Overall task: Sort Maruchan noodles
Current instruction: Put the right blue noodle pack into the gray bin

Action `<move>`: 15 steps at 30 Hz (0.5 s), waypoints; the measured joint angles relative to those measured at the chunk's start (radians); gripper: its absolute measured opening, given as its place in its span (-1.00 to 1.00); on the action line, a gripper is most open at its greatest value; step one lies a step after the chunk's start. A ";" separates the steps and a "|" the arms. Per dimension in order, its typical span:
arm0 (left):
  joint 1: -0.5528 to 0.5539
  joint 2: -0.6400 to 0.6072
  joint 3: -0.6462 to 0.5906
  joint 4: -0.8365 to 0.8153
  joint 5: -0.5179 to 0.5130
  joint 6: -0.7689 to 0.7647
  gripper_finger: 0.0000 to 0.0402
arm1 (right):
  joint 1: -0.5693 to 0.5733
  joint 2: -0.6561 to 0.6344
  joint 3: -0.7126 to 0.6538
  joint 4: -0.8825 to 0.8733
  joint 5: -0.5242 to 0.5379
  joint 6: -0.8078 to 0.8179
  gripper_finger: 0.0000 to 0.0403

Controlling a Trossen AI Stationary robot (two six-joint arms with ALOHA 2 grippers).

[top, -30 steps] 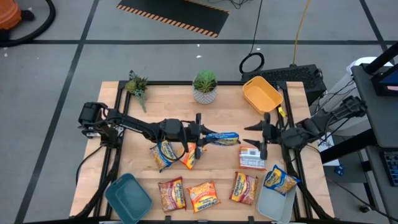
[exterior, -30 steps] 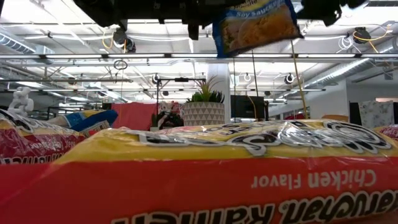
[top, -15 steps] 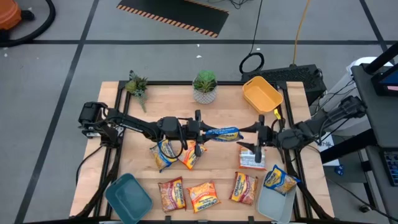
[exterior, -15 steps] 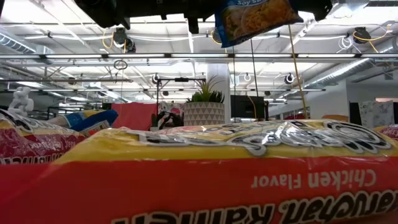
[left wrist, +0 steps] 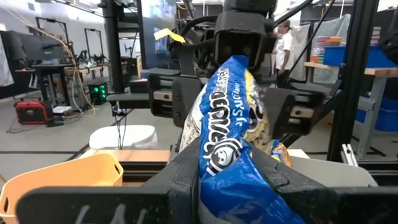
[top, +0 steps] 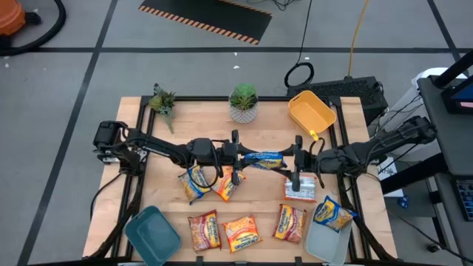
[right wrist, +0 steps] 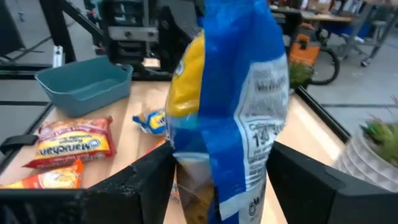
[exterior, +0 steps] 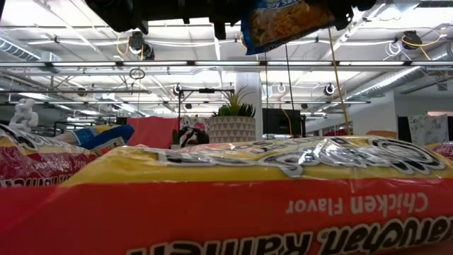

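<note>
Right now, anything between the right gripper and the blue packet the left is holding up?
Nothing visible. The left gripper holds the blue packet above the table, and the right gripper has its open fingers on either side of the packet's free end.

Both arms are dark, near black, built of slim tubular links joined by chunky rounded joints. The left arm (top: 159,151) ends at a bulky black base block with looping black cables. The right arm (top: 384,144) looks the same (matte finish, flat angular fingers (right wrist: 298,180)).
</note>
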 joint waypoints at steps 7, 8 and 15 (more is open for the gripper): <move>0.001 -0.001 0.000 -0.008 -0.002 0.009 -0.59 | -0.035 0.011 0.000 0.036 -0.017 -0.035 -0.07; 0.002 -0.001 0.000 -0.010 -0.003 0.009 -0.59 | -0.036 0.007 0.000 0.036 -0.017 -0.036 -0.10; 0.000 -0.002 0.000 -0.028 0.000 -0.001 -0.59 | -0.036 -0.040 0.000 0.007 -0.018 -0.036 -0.31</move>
